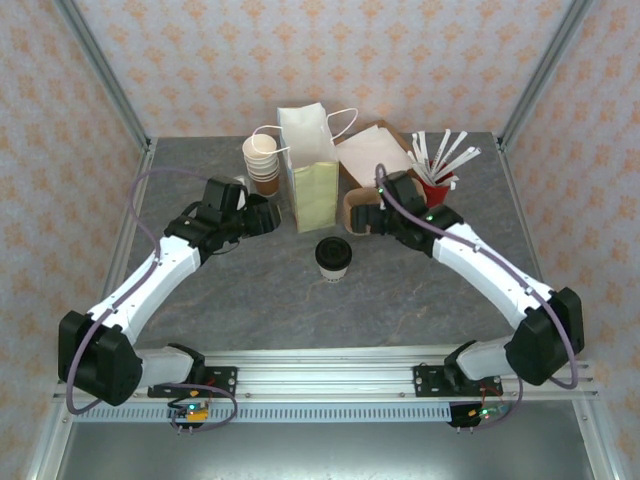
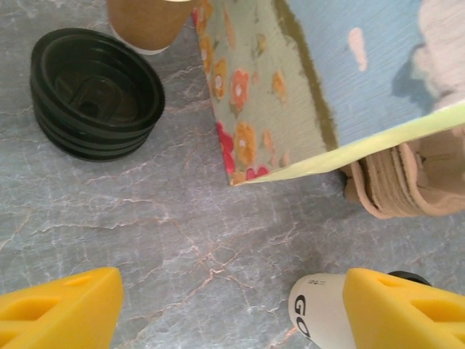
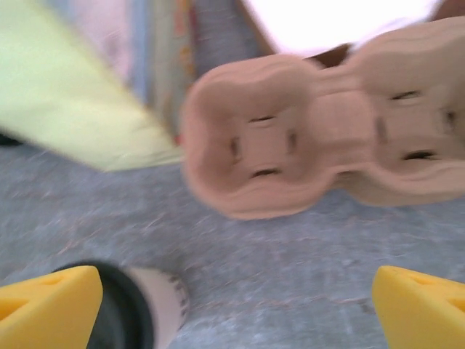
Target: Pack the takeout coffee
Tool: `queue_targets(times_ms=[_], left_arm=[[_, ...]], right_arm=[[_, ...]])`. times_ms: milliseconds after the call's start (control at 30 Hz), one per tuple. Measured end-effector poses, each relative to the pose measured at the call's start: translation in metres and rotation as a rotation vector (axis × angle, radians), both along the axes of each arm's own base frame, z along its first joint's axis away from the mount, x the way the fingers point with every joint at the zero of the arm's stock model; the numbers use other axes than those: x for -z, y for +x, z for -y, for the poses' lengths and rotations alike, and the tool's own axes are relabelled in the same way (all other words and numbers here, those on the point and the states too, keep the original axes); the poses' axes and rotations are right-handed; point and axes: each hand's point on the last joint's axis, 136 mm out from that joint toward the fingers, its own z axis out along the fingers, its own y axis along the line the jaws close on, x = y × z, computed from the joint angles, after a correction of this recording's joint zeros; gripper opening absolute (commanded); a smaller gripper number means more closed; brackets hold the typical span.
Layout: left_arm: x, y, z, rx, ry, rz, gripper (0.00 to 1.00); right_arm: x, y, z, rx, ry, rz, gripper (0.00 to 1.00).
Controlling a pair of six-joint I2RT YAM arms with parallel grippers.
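Takeout coffee (image 1: 333, 258): upright on the desk (image 1: 250, 300), lid on, in front of the paper bag (image 1: 310, 170) on the side toward the arm bases. It sits near the bag's base but clear of it, and nothing is touching it.

Paper bag: upright, mouth open, handles up. It is white in the top view; the left wrist view shows a floral side panel and a pale green bottom edge.

Left pincer (image 2: 231, 313): raised, just left of the bag's base. Yellow fingers (image 2: 62, 309) are spread wide with bare desk between them, and nothing is held. The left wrist view shows the coffee's cream wall beside one finger, partly hidden by it.

Right pincer (image 3: 236, 305): just right of the bag's base, jaws spread wide, nothing held. The right wrist view is blurred. It shows the coffee's black lid at the inner edge of one finger.

Other items:
- A stack of loose black lids (image 2: 94, 94) and a stack of lidless cups (image 1: 262, 160) are left of the bag.
- A brown moulded cup carrier (image 3: 320, 145) is right of the bag, close against its base.
- A red holder of wrapped sticks (image 1: 440, 170) is further right of the bag.
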Motion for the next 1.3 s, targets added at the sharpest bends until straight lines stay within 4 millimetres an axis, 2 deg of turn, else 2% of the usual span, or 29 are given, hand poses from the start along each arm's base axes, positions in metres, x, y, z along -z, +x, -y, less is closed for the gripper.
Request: queue_targets(times_ms=[67, 200, 300, 467, 633, 867, 900, 967, 1033, 1200, 1300], left_arm=[[-0.004, -0.001, 0.006, 0.021, -0.001, 0.008, 0.8], [-0.015, 0.0, 0.015, 0.052, -0.006, 0.035, 0.8], [-0.018, 0.001, 0.017, 0.062, -0.001, 0.045, 0.8], [-0.021, -0.001, 0.016, 0.085, 0.024, 0.047, 0.79], [-0.036, -0.004, 0.014, 0.095, 0.03, 0.083, 0.78], [-0.078, 0.002, 0.016, 0.089, 0.007, 0.16, 0.74], [-0.093, 0.006, 0.017, 0.088, -0.003, 0.191, 0.73], [-0.109, 0.009, 0.018, 0.087, -0.015, 0.227, 0.72], [-0.117, 0.01, 0.02, 0.09, -0.022, 0.246, 0.72], [-0.108, 0.013, 0.031, 0.11, -0.021, 0.22, 0.68], [-0.101, 0.009, 0.042, 0.138, -0.015, 0.199, 0.67]], right_arm=[[-0.001, 0.016, 0.013, 0.054, -0.009, -0.012, 0.88], [0.001, 0.041, 0.018, 0.074, -0.043, -0.034, 0.79], [0.007, 0.05, 0.021, 0.044, -0.088, -0.053, 0.73], [0.014, 0.053, 0.022, -0.123, -0.123, -0.082, 0.73], [0.016, 0.044, 0.012, -0.393, -0.201, -0.054, 0.74], [0.0, 0.061, 0.014, -0.513, -0.302, 0.017, 0.73], [-0.003, 0.064, 0.019, -0.533, -0.323, 0.029, 0.73], [-0.004, 0.064, 0.024, -0.577, -0.349, 0.037, 0.73], [-0.003, 0.063, 0.031, -0.619, -0.364, 0.037, 0.72], [-0.011, 0.073, 0.046, -0.676, -0.358, 0.042, 0.68], [-0.013, 0.079, 0.043, -0.703, -0.34, 0.041, 0.65]])
